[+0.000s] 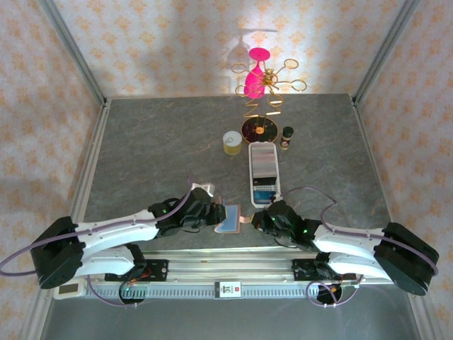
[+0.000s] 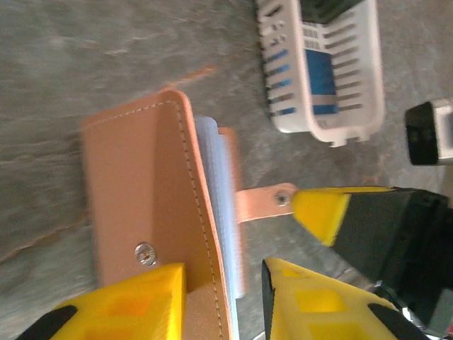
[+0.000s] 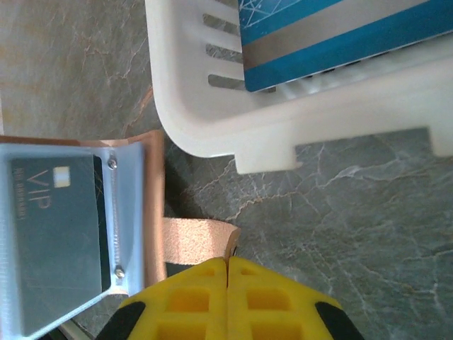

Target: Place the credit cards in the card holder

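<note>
Showing a grey VIP card (image 3: 53, 234), tan card holder (image 2: 141, 191), left claw (image 2: 223, 273) parted, right claw (image 3: 226, 265) closed.

Wallpapered booth around a grey stone-look table

The back wall (image 1: 177, 42), left wall (image 1: 35, 106) and right wall (image 1: 425, 106) all carry the same pale wallpaper, printed with small orange-gold motifs in a regular grid. Slanting metal frame posts mark the two far corners, one on the left (image 1: 71, 46) and one on the right (image 1: 386, 49). A metal rail (image 1: 88, 170) runs down the table's left edge. The table top (image 1: 156, 149) is dark grey with lighter marbled veins, and the wrist views show these as fine cracks and brownish streaks. A bright patch of light (image 1: 244, 35) falls high on the back wall near its middle, and the table's far edge meets that wall in a straight line.
</note>
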`<state>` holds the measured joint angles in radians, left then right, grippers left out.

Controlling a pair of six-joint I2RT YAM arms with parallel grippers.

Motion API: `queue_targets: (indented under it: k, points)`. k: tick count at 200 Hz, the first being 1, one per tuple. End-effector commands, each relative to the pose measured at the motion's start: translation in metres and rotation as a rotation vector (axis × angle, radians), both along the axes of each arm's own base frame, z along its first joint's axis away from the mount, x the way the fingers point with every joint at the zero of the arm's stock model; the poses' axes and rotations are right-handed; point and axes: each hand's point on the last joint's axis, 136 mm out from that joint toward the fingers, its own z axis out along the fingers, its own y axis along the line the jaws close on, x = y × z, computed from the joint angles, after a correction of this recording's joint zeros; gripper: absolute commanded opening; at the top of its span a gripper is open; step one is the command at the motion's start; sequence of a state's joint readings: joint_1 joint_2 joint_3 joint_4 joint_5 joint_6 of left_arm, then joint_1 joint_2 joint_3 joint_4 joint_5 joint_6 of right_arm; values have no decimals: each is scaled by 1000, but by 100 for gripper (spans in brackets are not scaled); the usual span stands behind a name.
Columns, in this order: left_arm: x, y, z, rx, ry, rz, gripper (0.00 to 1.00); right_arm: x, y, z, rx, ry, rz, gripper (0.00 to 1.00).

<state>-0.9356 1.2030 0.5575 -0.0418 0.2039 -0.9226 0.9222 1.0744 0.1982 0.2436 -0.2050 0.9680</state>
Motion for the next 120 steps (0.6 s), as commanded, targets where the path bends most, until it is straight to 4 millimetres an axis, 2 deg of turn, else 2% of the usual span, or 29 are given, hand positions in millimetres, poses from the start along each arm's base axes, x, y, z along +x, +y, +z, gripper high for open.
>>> queue_targets:
  k: [1,26,39,81,120]
  points:
    - [1,-31,4,-71,-4,-61,33,6,3,14,15,-48,-11,0]
    - [1,-37,-19,-64,18,-56,28,8,0,25,29,-81,-24,0]
    - [1,-35,-28,-55,25,-44,22,8,2,32,48,-95,-16,0]
    - [0,-5,-33,-14,2,42,1,6,15,46,89,-119,36,0]
    - [-13,13,-57,19,46,54,0,9,26,56,96,-129,66,0]
